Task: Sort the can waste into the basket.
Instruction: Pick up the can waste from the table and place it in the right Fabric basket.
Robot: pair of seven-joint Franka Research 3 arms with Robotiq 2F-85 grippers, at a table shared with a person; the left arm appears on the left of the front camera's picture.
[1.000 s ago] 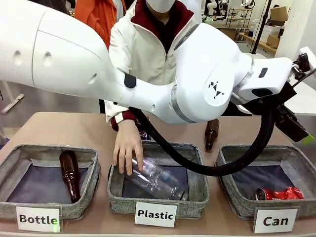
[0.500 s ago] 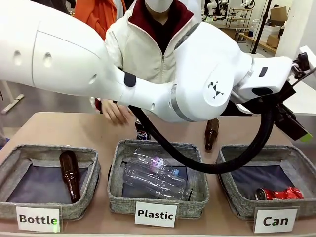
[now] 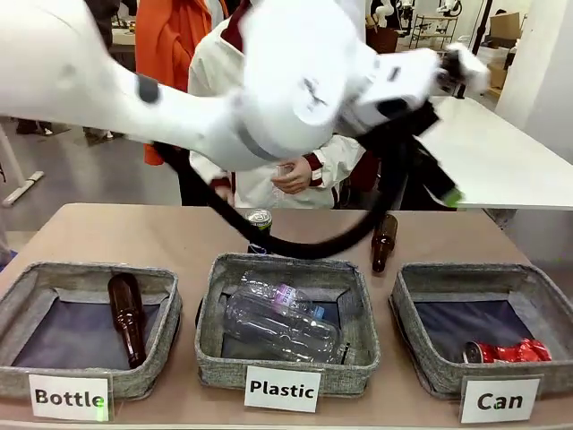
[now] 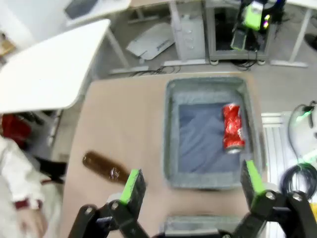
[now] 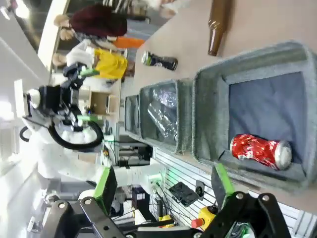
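Swung up and leftward since a second ago, the left arm (image 3: 295,81) no longer hangs over the Can basket (image 3: 537,285) at the right and now crosses high above the middle of the table (image 3: 134,233). The person's hand (image 3: 294,176) has left the Plastic basket (image 3: 358,296) and is drawn back to the chest at the far side. With both out of the way, the Pepsi can (image 3: 259,222) shows clearly. The left gripper (image 4: 191,181) has its jaws spread wide with nothing between them, and the right gripper (image 5: 163,182) is likewise wide and empty. The red can (image 3: 506,351) already lies on its side in the near right corner of the Can basket, long axis running left to right, silver end pointing left. The Pepsi can stands upright on the table just beyond the Plastic basket's far wall, long axis vertical, silver top up.
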